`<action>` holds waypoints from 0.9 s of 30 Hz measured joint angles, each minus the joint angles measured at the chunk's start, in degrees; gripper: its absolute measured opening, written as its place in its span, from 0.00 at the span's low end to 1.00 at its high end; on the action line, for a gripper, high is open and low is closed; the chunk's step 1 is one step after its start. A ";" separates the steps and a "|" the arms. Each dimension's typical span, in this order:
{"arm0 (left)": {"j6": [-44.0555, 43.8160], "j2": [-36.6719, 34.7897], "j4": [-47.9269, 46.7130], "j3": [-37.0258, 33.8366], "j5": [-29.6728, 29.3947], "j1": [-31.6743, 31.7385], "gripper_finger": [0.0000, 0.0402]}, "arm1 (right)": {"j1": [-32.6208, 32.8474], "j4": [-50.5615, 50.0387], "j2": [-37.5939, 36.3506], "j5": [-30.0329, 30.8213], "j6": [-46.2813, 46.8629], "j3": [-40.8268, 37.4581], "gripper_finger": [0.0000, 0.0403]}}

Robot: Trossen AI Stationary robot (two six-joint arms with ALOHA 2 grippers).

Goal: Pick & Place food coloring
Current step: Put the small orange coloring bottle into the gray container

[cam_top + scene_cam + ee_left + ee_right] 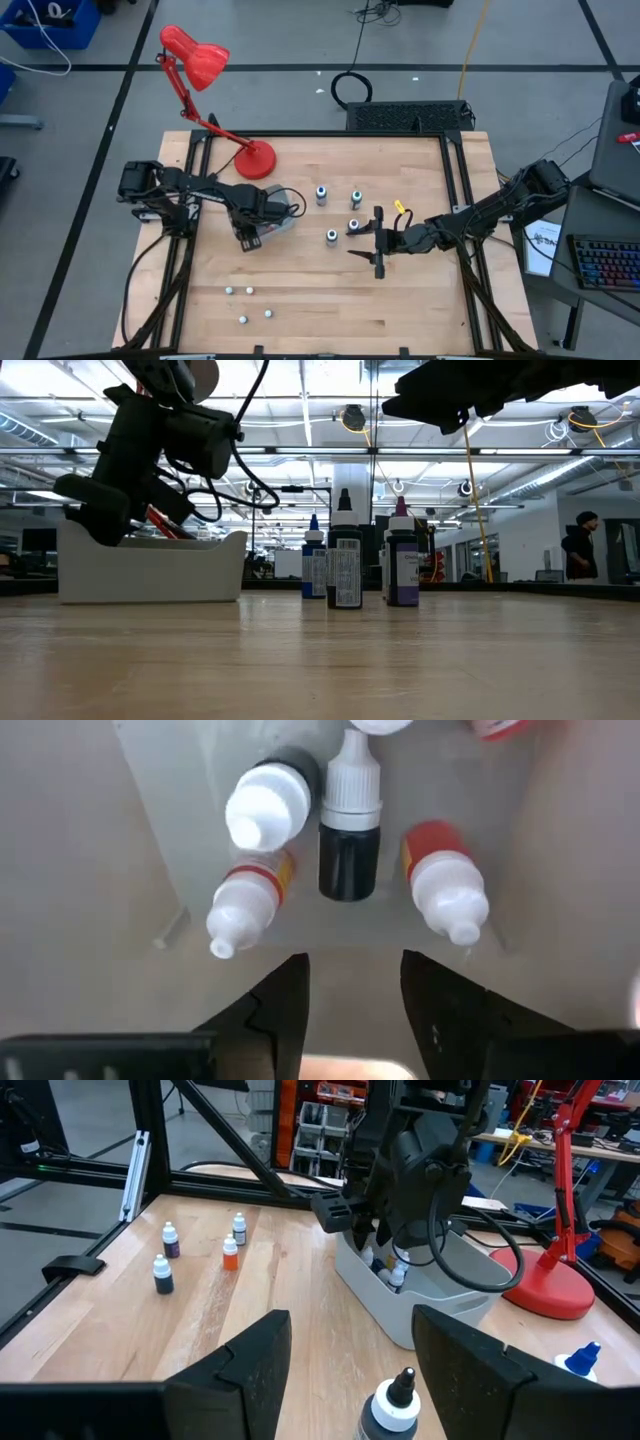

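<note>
My left gripper (350, 985) points down into the translucent grey tray (283, 222) at the table's left middle. It is open, with nothing between its fingers. Several food coloring bottles lie on the tray floor just beyond its fingertips: a black one with a white cap (350, 820), a white-capped one (265, 805) and two with red labels (245, 905) (445, 890). My right gripper (377, 240) hovers level at mid-table, open. A black-tipped bottle (395, 1410) stands on the table below it, untouched. Other bottles (321, 193) (356, 198) (332, 236) stand upright nearby.
A red desk lamp stands with its base (255, 158) just beyond the tray. Several small bottles (248, 303) stand near the table's front left. A yellow item (398, 207) lies by my right gripper. A black frame (455, 200) edges the table. A person (580, 550) is far off in the room.
</note>
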 joint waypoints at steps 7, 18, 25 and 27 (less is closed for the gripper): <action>-0.01 -0.24 -0.50 0.00 0.15 0.00 0.41 | -0.01 0.01 0.00 0.04 -0.01 0.00 0.49; -4.79 -8.39 -6.60 6.53 -0.14 -0.68 0.41 | -0.01 -0.02 0.00 0.11 0.00 0.00 0.49; -6.81 -13.94 -4.80 13.66 0.44 -8.46 0.41 | 0.00 -0.30 0.00 0.11 0.01 0.00 0.49; -5.13 -14.20 -2.30 14.84 1.99 -13.00 0.41 | -0.02 -0.64 0.00 0.13 0.12 0.00 0.49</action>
